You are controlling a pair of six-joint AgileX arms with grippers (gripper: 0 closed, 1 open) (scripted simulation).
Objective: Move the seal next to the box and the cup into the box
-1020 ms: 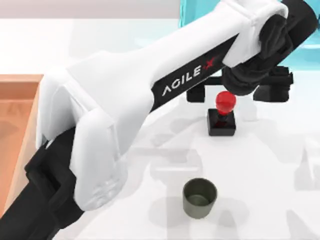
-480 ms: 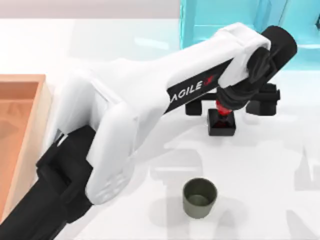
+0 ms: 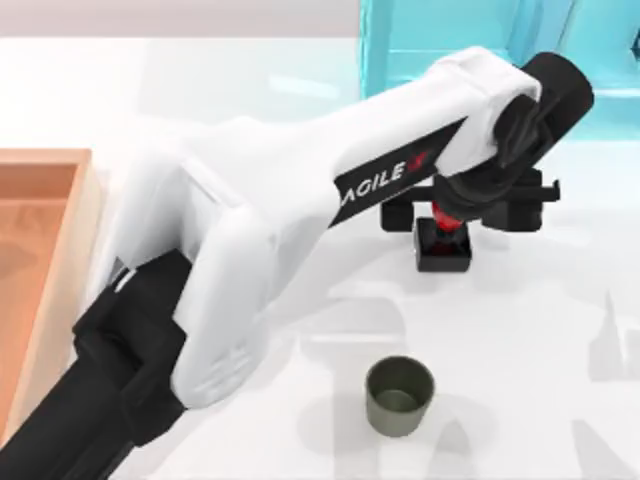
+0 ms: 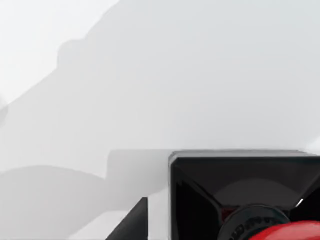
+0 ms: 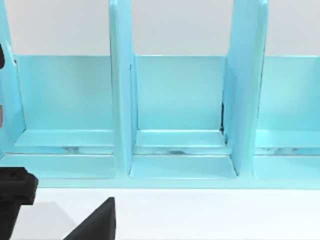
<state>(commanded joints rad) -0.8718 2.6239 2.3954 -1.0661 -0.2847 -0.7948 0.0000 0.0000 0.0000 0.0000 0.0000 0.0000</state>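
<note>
Black-based seal [image 3: 443, 247] with red knob: stands upright on the white table [image 3: 540, 340], right of centre, just in front of the light-blue cabinet frame [image 3: 440, 40]. Left gripper [image 3: 452, 212]: directly over the seal, fingers either side of the knob; whether they have clenched cannot be told. Olive-grey cup [image 3: 399, 397]: upright, well apart, nearer the front edge. Wooden box [image 3: 60, 250]: at the table's left edge. Right arm: parked, facing the cabinet. Handling note: grip the knob squarely, lift straight so the base clears, then carry left, passing clear of the cup.
</note>
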